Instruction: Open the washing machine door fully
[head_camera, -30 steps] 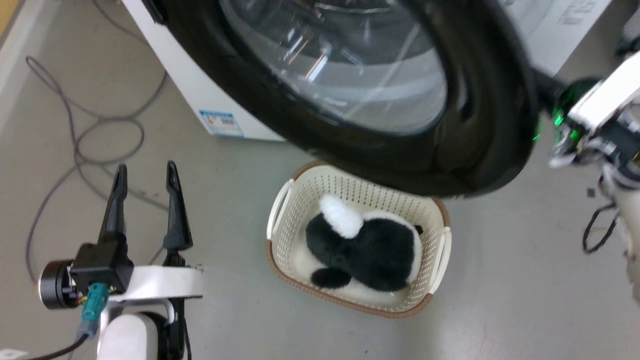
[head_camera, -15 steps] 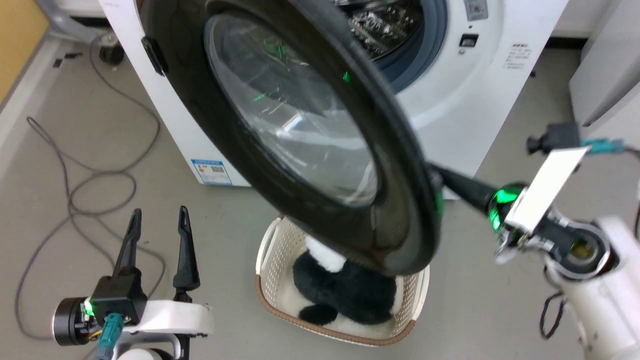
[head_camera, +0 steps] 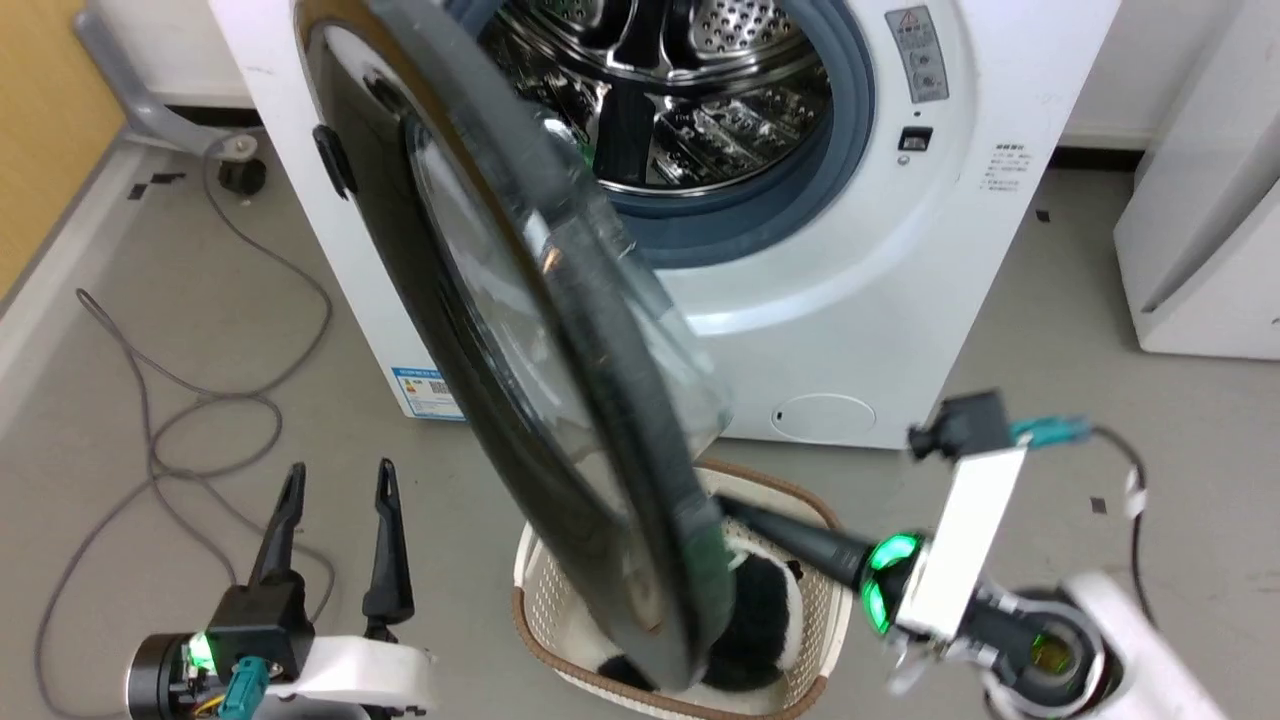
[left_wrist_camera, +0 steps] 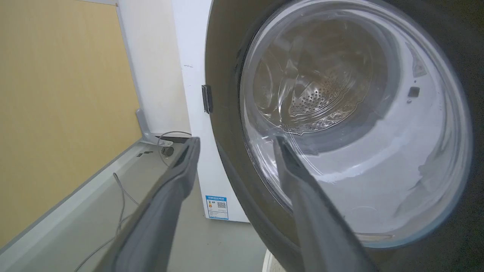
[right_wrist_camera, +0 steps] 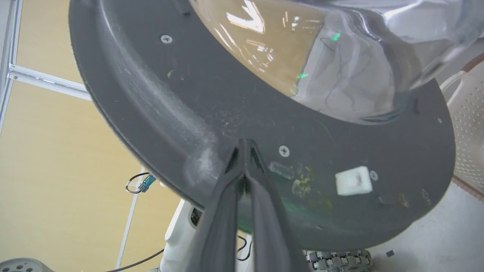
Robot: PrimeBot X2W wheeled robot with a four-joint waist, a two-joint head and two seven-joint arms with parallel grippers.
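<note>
Two tools: my right tool reaches out clenched, tips on one washing machine door; left tool low, released; one basket.

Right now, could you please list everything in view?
white front-loading washing machine: one, white, ahead
round glossy glass-windowed door: one, black, partly open, hinged at left
perforated steel drum: one, silver, inside opening
perforated plastic basket: one, cream, brown rim, floor under door
plush toy: one, black and white, in basket
loose cable: one, grey, floor at left
left tool: one, dark, open, lower left
right tool: one, dark, shut, against door's inner rim
</note>
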